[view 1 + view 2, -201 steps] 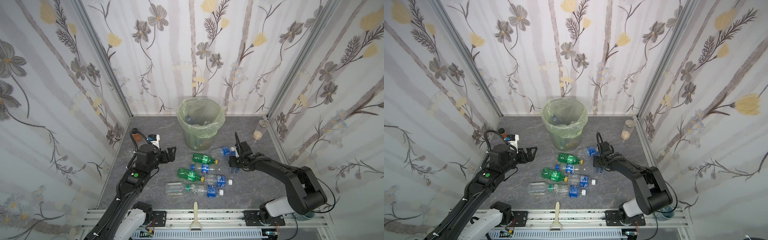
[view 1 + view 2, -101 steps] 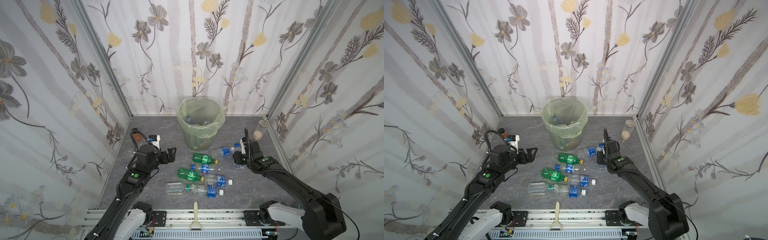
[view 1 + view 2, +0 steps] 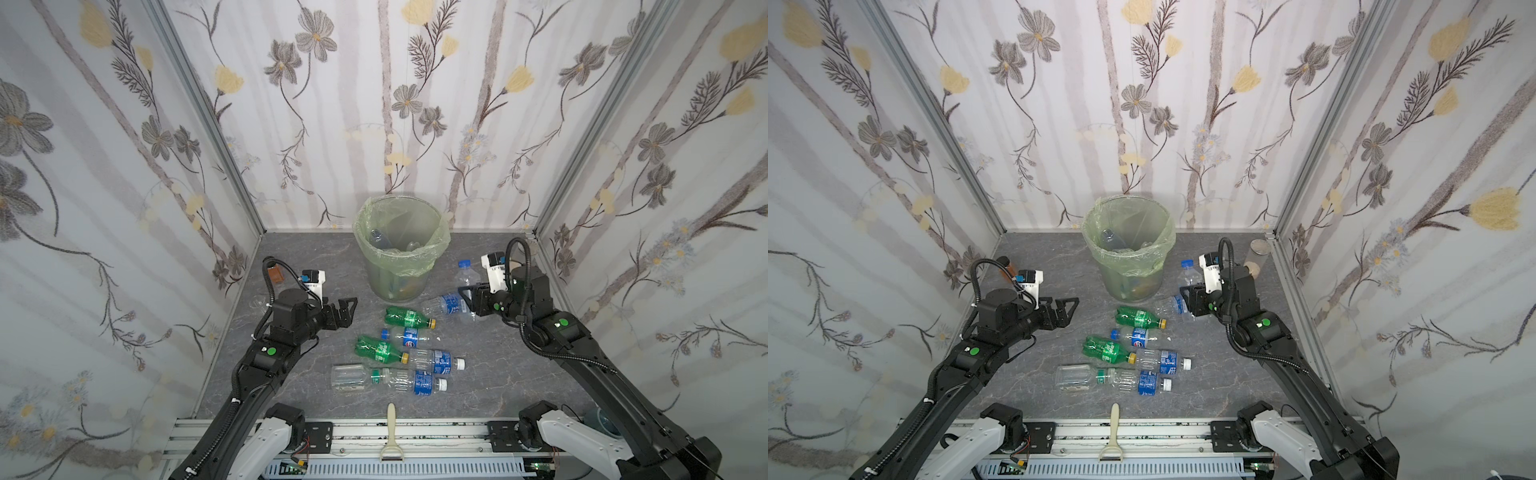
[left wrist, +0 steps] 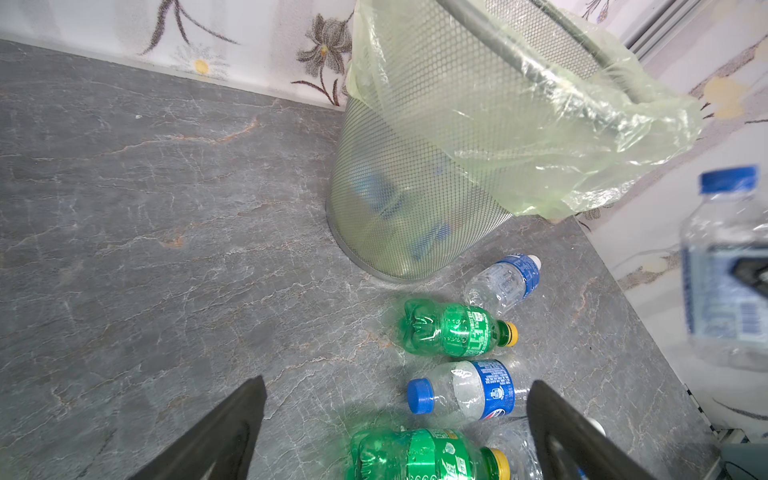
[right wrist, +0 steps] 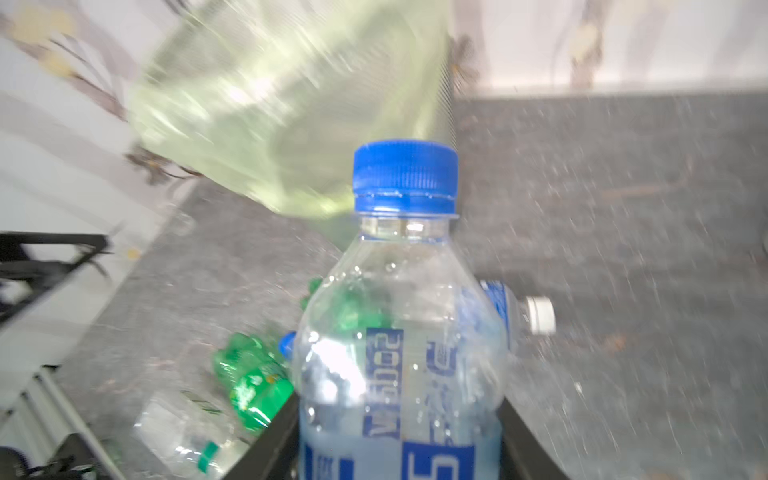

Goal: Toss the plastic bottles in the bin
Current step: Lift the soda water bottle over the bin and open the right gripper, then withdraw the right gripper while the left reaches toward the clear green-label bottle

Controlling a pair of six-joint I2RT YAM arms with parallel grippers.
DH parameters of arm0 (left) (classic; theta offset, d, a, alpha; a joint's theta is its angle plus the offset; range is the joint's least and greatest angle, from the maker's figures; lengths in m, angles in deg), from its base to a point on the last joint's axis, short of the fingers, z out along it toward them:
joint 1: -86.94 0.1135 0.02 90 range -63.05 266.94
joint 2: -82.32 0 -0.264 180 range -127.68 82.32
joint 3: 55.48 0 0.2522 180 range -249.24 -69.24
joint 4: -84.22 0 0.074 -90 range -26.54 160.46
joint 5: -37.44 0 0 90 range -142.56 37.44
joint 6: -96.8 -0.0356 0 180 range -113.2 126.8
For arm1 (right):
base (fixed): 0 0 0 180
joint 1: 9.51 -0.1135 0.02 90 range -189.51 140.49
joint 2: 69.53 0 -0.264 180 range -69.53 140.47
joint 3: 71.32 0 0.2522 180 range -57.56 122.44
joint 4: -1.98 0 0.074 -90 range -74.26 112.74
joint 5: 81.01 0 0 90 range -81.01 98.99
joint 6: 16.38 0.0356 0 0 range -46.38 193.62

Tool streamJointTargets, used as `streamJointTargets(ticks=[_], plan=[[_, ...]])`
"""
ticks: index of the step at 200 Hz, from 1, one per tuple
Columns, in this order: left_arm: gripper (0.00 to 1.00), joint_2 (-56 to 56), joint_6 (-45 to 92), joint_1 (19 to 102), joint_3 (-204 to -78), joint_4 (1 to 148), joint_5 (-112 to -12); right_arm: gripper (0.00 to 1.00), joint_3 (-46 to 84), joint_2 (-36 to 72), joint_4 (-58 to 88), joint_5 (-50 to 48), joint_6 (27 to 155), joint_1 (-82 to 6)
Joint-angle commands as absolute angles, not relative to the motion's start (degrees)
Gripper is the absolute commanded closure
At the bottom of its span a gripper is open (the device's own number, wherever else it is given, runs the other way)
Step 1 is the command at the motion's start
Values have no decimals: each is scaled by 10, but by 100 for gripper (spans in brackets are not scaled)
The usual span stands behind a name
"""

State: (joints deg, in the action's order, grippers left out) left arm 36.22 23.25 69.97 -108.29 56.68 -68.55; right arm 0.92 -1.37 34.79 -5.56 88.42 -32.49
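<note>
My right gripper (image 3: 468,293) (image 5: 399,436) is shut on a clear plastic bottle (image 3: 464,275) (image 3: 1188,272) (image 5: 399,332) with a blue cap and blue label. It holds the bottle upright, off the floor, to the right of the bin (image 3: 441,237) (image 3: 1168,237) (image 4: 415,187). The bin is a mesh basket lined with a pale green bag, with bottles inside. Several more bottles lie on the floor: a clear one (image 3: 445,305) under the right gripper, two green ones (image 3: 407,318) (image 3: 378,349), and clear ones (image 3: 405,334) (image 3: 436,360). My left gripper (image 3: 347,309) (image 4: 397,384) hangs open and empty left of the pile.
An amber jar (image 3: 275,274) stands by the left wall behind my left arm. A tall clear cylinder (image 3: 1258,257) stands in the back right corner. A cream-handled tool (image 3: 390,432) lies on the front rail. Walls close in on three sides.
My right gripper has shut on the blue-capped bottle and lifted it from lying on the floor to upright, moving up and to the right. The left arm has stayed put.
</note>
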Motion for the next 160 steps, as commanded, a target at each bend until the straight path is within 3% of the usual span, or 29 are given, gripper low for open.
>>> streamJointTargets(ticks=[1,10,34,57,74,160], plan=[[0,360,221,700,-1096,568,-722,48,140,54,259,-156,874,-329],[0,358,217,700,-1101,561,-741,46,218,108,235,-161,897,-331],[0,354,206,700,-1121,537,-758,21,424,269,223,-155,933,-337],[0,349,181,700,-1152,499,-757,6,527,336,279,-122,919,-340],[0,348,158,700,-1169,479,-756,0,485,312,280,-106,901,-339],[1,309,-14,676,-1220,382,-725,0,87,60,210,-93,902,-272]])
